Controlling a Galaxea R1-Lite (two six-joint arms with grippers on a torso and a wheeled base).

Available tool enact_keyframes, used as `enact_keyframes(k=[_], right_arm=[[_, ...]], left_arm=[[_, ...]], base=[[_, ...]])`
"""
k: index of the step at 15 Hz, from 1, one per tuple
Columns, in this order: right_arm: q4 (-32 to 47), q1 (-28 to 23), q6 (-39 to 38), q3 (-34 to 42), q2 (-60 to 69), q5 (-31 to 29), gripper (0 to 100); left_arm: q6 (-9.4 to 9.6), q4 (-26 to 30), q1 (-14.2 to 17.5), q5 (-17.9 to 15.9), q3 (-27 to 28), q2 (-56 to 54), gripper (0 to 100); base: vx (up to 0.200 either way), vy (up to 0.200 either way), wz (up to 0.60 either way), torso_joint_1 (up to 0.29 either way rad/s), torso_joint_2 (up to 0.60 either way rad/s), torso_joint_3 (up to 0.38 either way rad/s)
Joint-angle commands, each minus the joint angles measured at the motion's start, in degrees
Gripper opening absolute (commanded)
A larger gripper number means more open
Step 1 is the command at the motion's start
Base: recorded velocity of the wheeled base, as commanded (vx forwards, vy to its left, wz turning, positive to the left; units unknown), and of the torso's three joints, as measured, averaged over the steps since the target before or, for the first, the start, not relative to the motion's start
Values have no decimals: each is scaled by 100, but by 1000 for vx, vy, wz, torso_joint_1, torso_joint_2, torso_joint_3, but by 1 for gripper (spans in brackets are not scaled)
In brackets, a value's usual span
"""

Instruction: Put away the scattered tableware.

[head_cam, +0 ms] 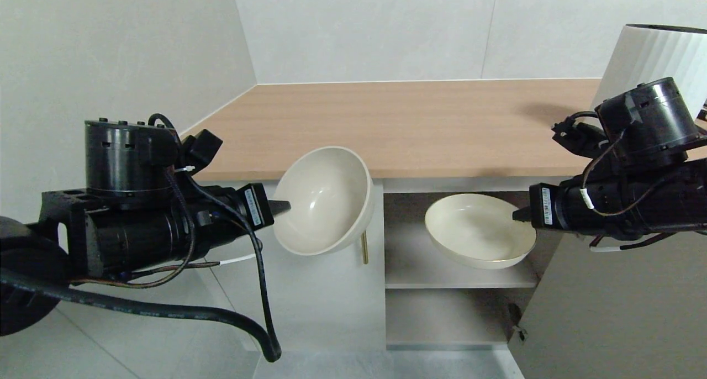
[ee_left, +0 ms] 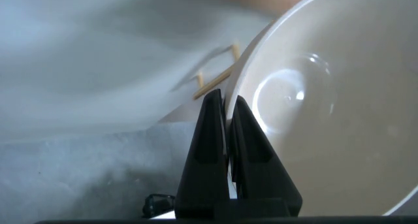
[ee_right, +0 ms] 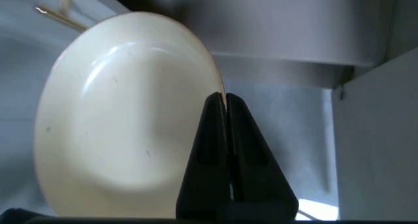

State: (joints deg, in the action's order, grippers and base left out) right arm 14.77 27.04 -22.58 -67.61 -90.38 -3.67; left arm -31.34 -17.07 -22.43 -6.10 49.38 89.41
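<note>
A wood counter (head_cam: pixel 397 125) meets pale walls (head_cam: pixel 375 31); below it, a cabinet (head_cam: pixel 436 312) stands open. The left gripper (head_cam: pixel 284 206) pinches the rim of a deep cream bowl (head_cam: pixel 326 202), tilted before the shut door (head_cam: pixel 326 307). The right gripper (head_cam: pixel 516 214) pinches a shallow cream dish (head_cam: pixel 475 230) over the upper shelf (head_cam: pixel 420 274).

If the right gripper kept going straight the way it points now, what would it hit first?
The right gripper, shut on the shallow bowl, points toward the robot's left. That bowl would likely reach the deep bowl in the left gripper, or the closed door behind it; depth is unclear.
</note>
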Motion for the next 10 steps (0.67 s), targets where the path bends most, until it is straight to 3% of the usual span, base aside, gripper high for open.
enact_keyframes(k=[1,6,10], right_arm=[[-1,12,-1,2,-32,-2,0],[-1,3,-1,2,-67,-2,0],[-1,12,-1,2,-120,-2,0]], left_arm=[[-3,-7,2,3,1,-2,0],[-3,-7,2,3,1,7,0],[-3,2,2,3,1,7,0]], base=[[0,0,0,-149,461,300],[0,0,0,-123,431,304],[0,0,0,-25,98,78]])
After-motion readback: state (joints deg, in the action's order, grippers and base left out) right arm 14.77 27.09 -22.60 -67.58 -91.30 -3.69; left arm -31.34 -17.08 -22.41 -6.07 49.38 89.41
